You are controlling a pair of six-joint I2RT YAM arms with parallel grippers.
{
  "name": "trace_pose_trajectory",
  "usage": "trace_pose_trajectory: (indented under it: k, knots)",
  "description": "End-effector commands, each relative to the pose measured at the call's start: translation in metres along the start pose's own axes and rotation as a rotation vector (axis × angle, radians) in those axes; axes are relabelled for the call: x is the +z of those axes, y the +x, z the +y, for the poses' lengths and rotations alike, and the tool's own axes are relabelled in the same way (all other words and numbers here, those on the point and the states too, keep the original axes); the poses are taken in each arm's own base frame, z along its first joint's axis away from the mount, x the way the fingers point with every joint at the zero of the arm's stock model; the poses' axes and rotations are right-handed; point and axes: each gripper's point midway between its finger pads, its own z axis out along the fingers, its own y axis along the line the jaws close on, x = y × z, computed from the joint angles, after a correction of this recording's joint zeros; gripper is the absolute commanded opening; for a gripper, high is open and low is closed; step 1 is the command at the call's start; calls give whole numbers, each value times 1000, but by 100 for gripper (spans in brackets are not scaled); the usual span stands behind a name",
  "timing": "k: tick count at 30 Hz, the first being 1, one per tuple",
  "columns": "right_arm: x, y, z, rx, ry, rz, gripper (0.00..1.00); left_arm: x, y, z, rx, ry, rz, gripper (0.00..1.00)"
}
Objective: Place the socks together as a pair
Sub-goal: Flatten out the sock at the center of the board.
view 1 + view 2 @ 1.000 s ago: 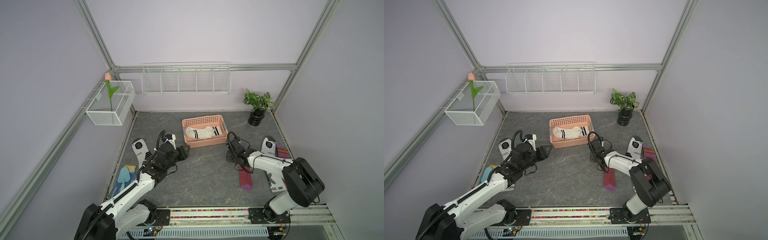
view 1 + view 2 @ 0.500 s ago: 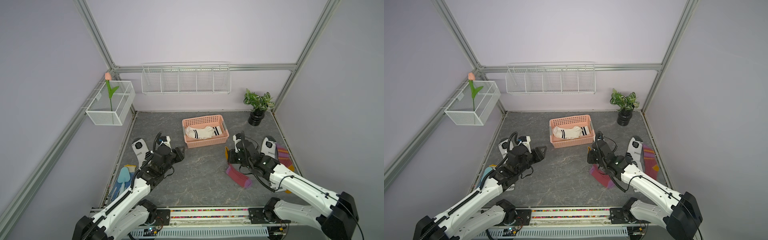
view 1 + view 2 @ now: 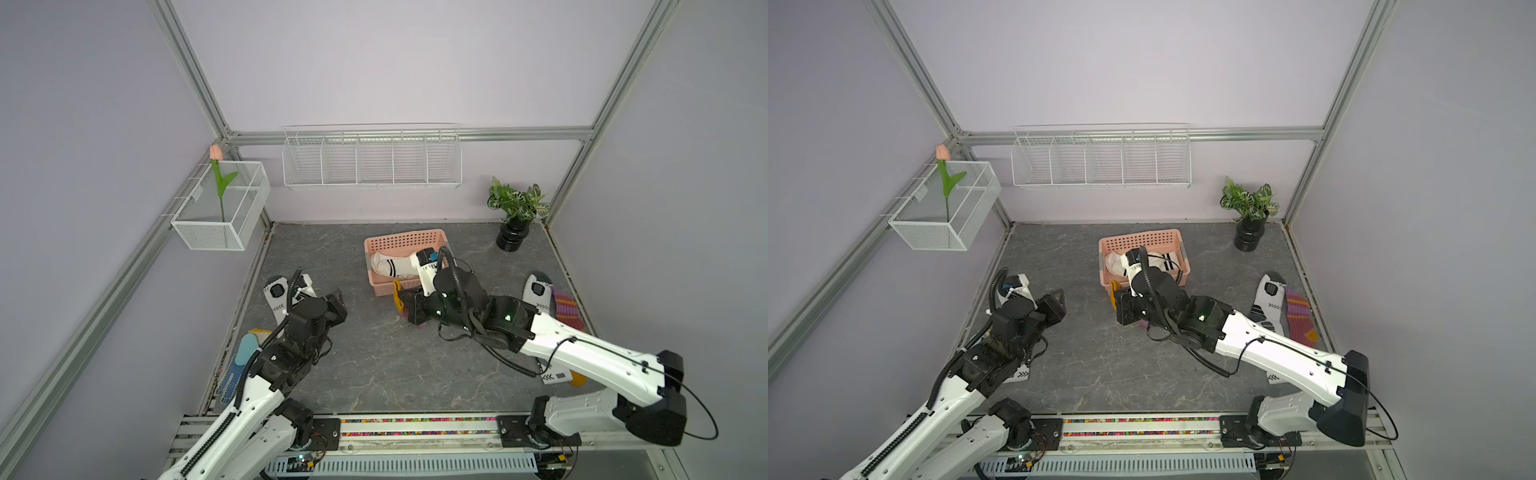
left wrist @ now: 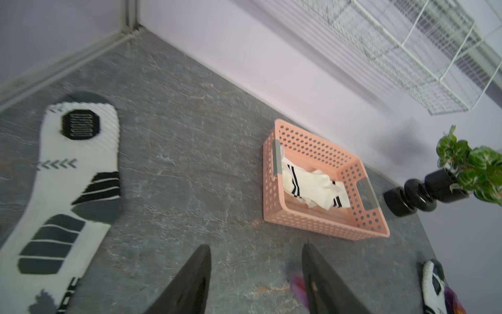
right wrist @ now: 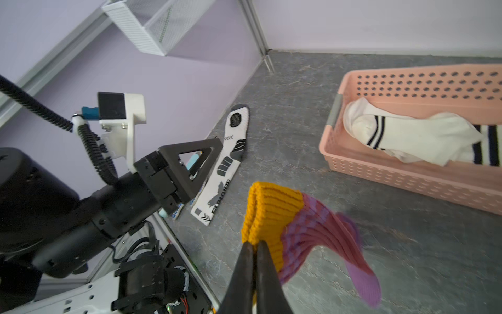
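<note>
Grey marbled tabletop. Right gripper fingers pinched tight on orange cuff of maroon sock, foot hanging past fingertips. Left gripper fingers spread apart; pink basket ahead of them.

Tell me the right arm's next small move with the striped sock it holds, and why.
Probably swing it toward the robot's right. The right claw is shut on the orange cuff of the maroon striped sock, which hangs from it near the pink basket, while its matching sock lies at the right edge of the table. Bringing them together would make the pair.
</note>
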Motion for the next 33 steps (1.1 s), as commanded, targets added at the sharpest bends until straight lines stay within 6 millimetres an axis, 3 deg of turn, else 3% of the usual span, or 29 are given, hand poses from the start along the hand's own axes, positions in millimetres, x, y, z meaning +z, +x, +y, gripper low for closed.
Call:
trace_pose_trajectory:
  k: [1,3,5,9,12,16,21,22,24,26,33]
  knots:
    - [-24,-29,18,-36,-41,-110,7,-21,-26,21,4,-92,-104,57]
    - [-26,-22,4,-17,-4,-129,7,-26,-28,21,1,-71,-119,57]
    - [-23,0,-20,14,55,-103,7,-26,-24,18,5,-47,-102,57]
    - [-10,77,-89,102,203,32,7,-14,-1,6,17,24,-8,57]
    - [-15,133,-148,156,361,108,7,-3,23,1,10,68,68,56]
    - [-35,180,-202,253,496,158,7,9,50,-13,4,152,163,55]
    - [-62,191,-230,294,566,104,10,21,81,-24,-7,204,296,54]
    - [-65,192,-234,302,575,97,17,24,90,-28,-5,222,331,54]
    - [-71,195,-242,307,601,94,45,27,112,-40,13,284,439,55]
    - [-79,191,-247,286,631,87,58,27,134,-48,37,319,557,58]
    - [-101,165,-258,186,744,50,64,11,201,-40,114,203,794,58]
